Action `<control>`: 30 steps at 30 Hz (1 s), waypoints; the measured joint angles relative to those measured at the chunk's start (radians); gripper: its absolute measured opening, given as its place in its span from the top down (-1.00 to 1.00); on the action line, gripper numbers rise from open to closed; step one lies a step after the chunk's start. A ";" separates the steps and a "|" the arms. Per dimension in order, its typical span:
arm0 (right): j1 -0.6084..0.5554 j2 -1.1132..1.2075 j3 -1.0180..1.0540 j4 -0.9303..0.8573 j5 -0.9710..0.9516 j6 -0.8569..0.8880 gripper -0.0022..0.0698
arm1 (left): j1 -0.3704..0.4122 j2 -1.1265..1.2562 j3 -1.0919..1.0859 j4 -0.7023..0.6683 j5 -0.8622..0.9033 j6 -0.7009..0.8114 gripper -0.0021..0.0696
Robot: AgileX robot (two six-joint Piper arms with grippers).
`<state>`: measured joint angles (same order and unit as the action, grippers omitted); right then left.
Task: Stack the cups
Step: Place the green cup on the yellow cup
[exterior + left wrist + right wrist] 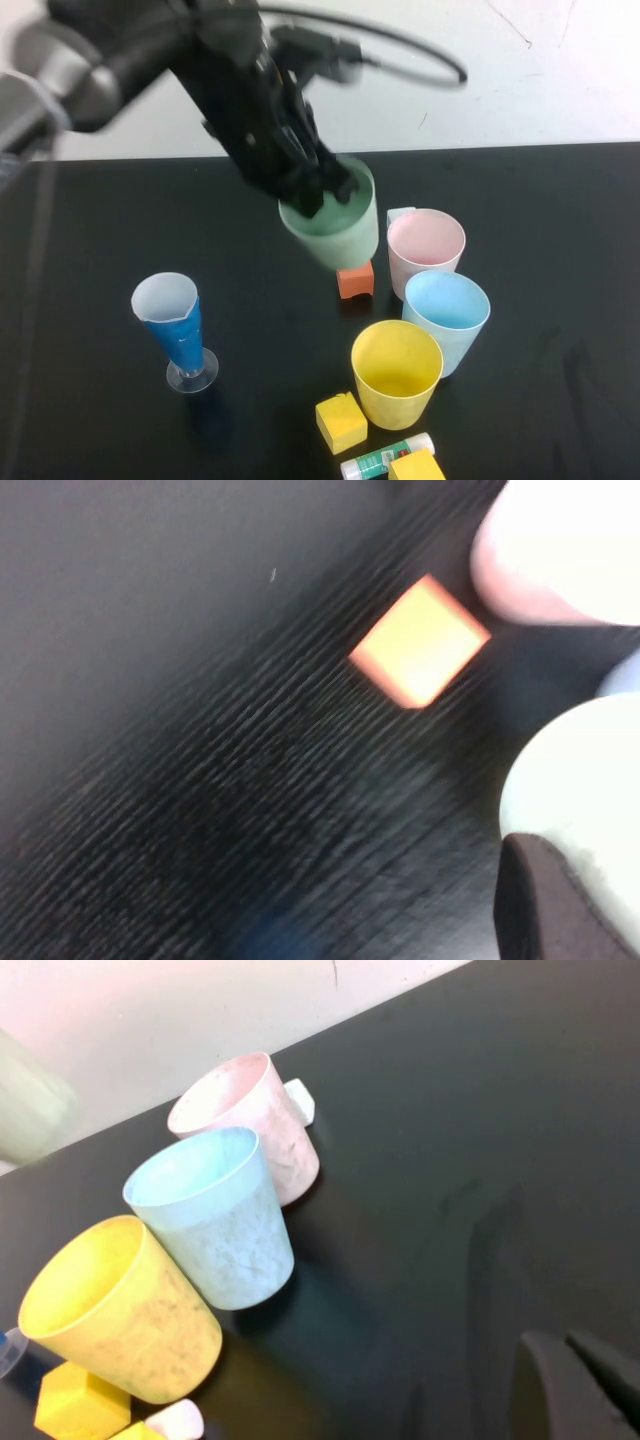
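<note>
Left gripper [325,190] clamped on green cup [335,235], right gripper [575,1385] closed, off-table.

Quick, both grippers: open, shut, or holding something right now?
Left gripper: shut on the green cup's rim, cup off the table.
Right gripper: shut, empty, well above the table.

Left gripper [325,190] raised mid-table, jaws clamped, right gripper [570,1385] raised, jaws closed
</note>
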<state>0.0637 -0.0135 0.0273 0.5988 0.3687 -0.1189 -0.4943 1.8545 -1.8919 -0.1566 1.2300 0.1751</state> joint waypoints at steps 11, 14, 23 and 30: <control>0.000 0.000 0.000 0.006 0.000 -0.020 0.95 | -0.121 -0.126 -0.003 -0.030 0.015 -0.003 0.92; 0.000 0.000 0.000 0.006 0.000 -0.022 0.95 | -0.183 -0.112 -0.003 0.010 0.015 -0.003 0.92; 0.000 0.000 0.000 0.027 0.000 -0.048 0.95 | -0.218 -0.094 0.089 0.075 0.016 -0.026 0.92; 0.000 0.000 0.000 0.038 0.000 -0.062 0.95 | -0.218 -0.078 0.155 0.077 0.014 -0.026 0.92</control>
<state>0.0637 -0.0135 0.0273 0.6368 0.3687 -0.1805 -0.7124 1.7769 -1.7372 -0.0795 1.2437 0.1487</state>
